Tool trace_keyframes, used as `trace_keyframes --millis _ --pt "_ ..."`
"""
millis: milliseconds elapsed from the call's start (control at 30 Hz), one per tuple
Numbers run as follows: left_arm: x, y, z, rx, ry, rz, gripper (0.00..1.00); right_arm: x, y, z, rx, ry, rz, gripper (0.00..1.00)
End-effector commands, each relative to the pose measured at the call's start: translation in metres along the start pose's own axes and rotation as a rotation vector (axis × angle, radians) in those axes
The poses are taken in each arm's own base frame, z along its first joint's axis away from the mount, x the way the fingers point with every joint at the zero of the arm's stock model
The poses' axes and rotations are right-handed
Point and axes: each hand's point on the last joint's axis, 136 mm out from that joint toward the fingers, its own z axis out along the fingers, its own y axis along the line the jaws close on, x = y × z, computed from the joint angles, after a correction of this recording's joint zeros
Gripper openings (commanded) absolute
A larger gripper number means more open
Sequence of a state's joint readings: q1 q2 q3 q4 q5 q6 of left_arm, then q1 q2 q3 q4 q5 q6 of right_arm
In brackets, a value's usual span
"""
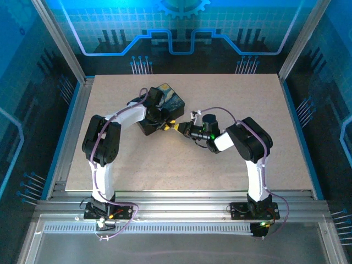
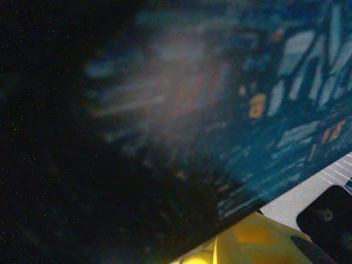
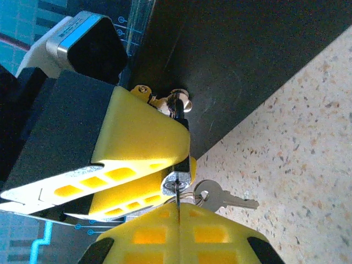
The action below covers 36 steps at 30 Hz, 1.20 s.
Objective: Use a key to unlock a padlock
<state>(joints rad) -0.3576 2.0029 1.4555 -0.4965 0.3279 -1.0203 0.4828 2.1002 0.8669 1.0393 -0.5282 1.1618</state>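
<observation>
The tiny dark padlock (image 3: 183, 122) hangs by its silvery shackle (image 3: 179, 101) from the front of the dark starry-print box (image 1: 169, 95). My left gripper (image 3: 185, 157) is shut on the padlock's body, one yellow finger (image 3: 144, 131) on each side. The padlock's silvery keyway face (image 3: 176, 182) points at my right gripper (image 3: 180, 210), which is shut on a key (image 3: 179, 198) seated in that keyway. A second key (image 3: 221, 198) dangles from the ring. In the top view the two grippers (image 1: 171, 126) meet tip to tip beside the box.
The box's blurred blue print (image 2: 264, 110) sits very close to the left wrist camera, with a yellow finger (image 2: 247, 242) below it. Speckled beige tabletop (image 3: 297, 143) lies open to the right of the box. Metal frame rails (image 1: 181, 201) border the table.
</observation>
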Motion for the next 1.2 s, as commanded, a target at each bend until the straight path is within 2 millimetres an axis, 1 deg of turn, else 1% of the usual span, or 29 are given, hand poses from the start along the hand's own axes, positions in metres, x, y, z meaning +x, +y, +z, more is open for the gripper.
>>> trace_keyframes --millis 0,167,267,433,600,667,733,867,933,1000,1100,1167 --pt "0.048 0.015 0.02 -0.039 0.203 -0.041 0.0 -0.025 0.001 0.008 0.0 -0.074 0.002 0.0" --pt "0.053 0.017 0.021 -0.044 0.214 -0.025 0.0 -0.032 0.001 0.012 0.009 -0.066 0.006 0.0" --pt "0.054 0.02 0.021 -0.049 0.217 -0.027 0.0 -0.029 -0.003 0.015 0.035 -0.033 0.002 0.01" --pt "0.048 0.024 0.02 -0.054 0.207 -0.048 0.0 -0.027 -0.015 0.007 0.077 -0.02 0.0 0.05" --pt "0.035 0.031 0.018 -0.064 0.174 -0.078 0.0 -0.022 -0.021 -0.009 0.101 0.021 -0.03 0.19" --pt "0.029 0.032 0.017 -0.061 0.165 -0.087 0.0 -0.016 -0.021 -0.019 0.133 0.051 -0.088 0.23" --pt "0.026 0.034 0.016 -0.06 0.159 -0.091 0.0 -0.009 -0.022 -0.031 0.172 0.088 -0.166 0.24" --pt "0.025 0.035 0.016 -0.063 0.162 -0.089 0.0 0.002 -0.026 -0.055 0.313 0.181 -0.429 0.24" --pt "0.025 0.036 0.017 -0.069 0.164 -0.088 0.0 0.0 -0.026 -0.063 0.375 0.215 -0.541 0.24" --pt "0.024 0.039 0.018 -0.078 0.163 -0.09 0.0 -0.004 -0.025 -0.065 0.393 0.237 -0.593 0.24" --pt "0.023 0.04 0.019 -0.081 0.159 -0.092 0.0 -0.01 -0.018 -0.056 0.359 0.27 -0.632 0.27" --pt "0.022 0.04 0.019 -0.08 0.153 -0.094 0.0 -0.009 -0.016 -0.047 0.34 0.293 -0.673 0.3"
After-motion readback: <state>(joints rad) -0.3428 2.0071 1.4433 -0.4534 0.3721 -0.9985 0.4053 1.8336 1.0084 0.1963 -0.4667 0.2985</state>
